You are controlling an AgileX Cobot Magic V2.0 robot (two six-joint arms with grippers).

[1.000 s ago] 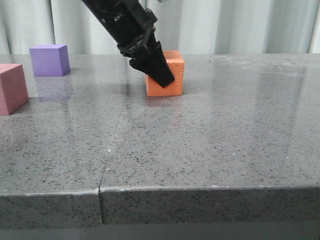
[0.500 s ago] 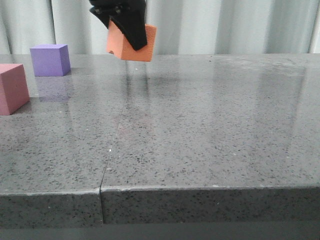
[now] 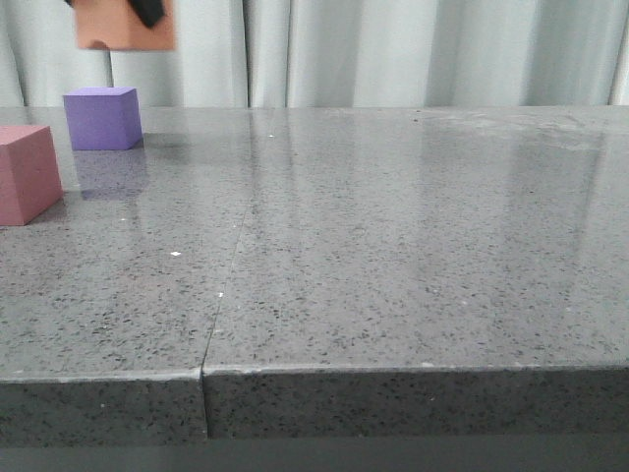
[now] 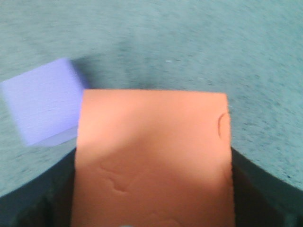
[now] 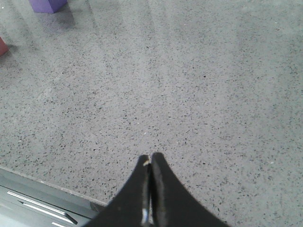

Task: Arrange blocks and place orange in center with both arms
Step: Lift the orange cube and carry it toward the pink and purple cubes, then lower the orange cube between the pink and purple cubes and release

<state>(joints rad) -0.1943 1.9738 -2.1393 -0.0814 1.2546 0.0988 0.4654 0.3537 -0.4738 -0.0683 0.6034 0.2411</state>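
Note:
The orange cube (image 3: 125, 26) hangs high at the top left of the front view, held in my left gripper (image 3: 147, 10), of which only a black fingertip shows. In the left wrist view the orange cube (image 4: 154, 161) fills the space between the black fingers (image 4: 255, 189), above the purple cube (image 4: 40, 106). The purple cube (image 3: 101, 117) sits at the far left of the table, right below the held cube. The pink-red cube (image 3: 28, 173) sits at the left edge, nearer. My right gripper (image 5: 150, 160) is shut and empty above the near table edge.
The grey speckled tabletop (image 3: 393, 226) stretches right from the cubes, with a seam (image 3: 224, 285) running toward its front edge. Pale curtains (image 3: 413, 49) hang behind. The right wrist view shows the purple cube (image 5: 47, 4) and the table's edge (image 5: 42, 182).
My left gripper has lifted the orange cube off the table near the middle back and carried it up and to the left, to above the purple cube.

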